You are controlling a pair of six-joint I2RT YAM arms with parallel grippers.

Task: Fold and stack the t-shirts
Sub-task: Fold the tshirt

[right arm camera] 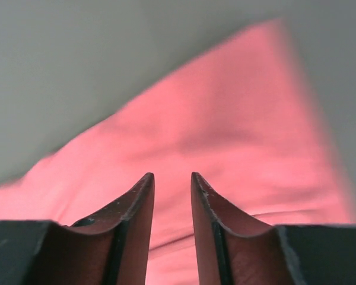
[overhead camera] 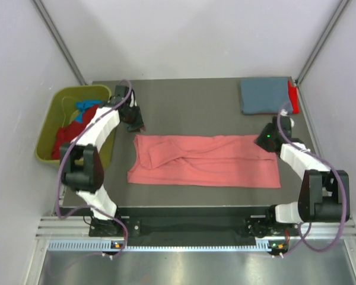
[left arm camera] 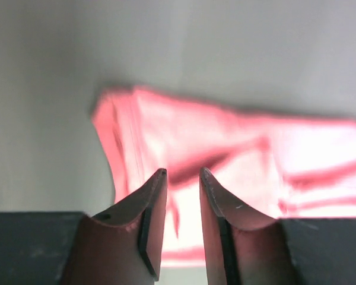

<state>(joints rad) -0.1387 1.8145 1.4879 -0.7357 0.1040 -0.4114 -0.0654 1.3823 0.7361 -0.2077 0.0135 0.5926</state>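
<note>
A large salmon-pink t-shirt (overhead camera: 202,161) lies flat on the dark table, folded into a long band with a sleeve tucked across its left half. My left gripper (overhead camera: 135,123) hovers just behind the shirt's far left corner. In the left wrist view the left gripper (left arm camera: 183,172) is open, with the pink cloth (left arm camera: 237,142) showing through the gap below it. My right gripper (overhead camera: 267,140) hangs over the shirt's far right corner. Seen from the right wrist, this gripper (right arm camera: 172,175) is open above the cloth (right arm camera: 225,130), holding nothing. A folded grey-blue t-shirt (overhead camera: 264,95) sits at the back right, a red one (overhead camera: 293,98) at its right edge.
An olive-green bin (overhead camera: 56,142) stands on the table's left side, holding red (overhead camera: 68,133) and bright blue (overhead camera: 86,108) t-shirts. White walls close in on the left, back and right. The table's front edge (overhead camera: 196,208) runs just beyond the arm bases.
</note>
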